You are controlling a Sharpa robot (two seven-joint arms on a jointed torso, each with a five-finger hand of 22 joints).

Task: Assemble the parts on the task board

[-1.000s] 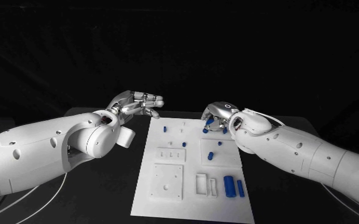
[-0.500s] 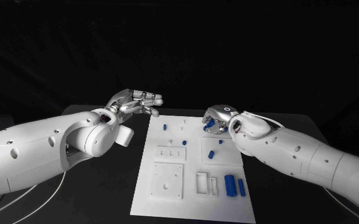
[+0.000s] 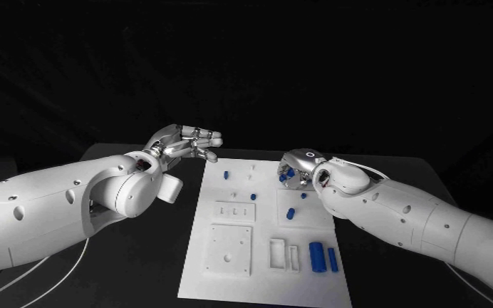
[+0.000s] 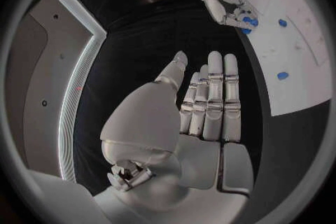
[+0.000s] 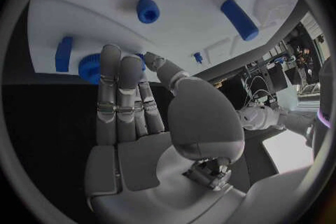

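Small, stiff, light round blue part (image 5: 89, 67) at the open, empty right robot hand (image 3: 296, 166) fingertips probably wants a rim pinch.

Right hand (image 3: 298, 169) sits over the task board's (image 3: 262, 279) far right corner, crowding the blue parts (image 3: 286, 173) there; left hand (image 3: 191, 142) hangs off the board's far left corner, fingers straight, nothing in it; board's middle and near end are open from above; two blue parts (image 3: 323, 257) lie near right.

left hand (image 3: 188, 142) raised with fingers straight; right hand (image 3: 298, 167) lowered, fingers extended.
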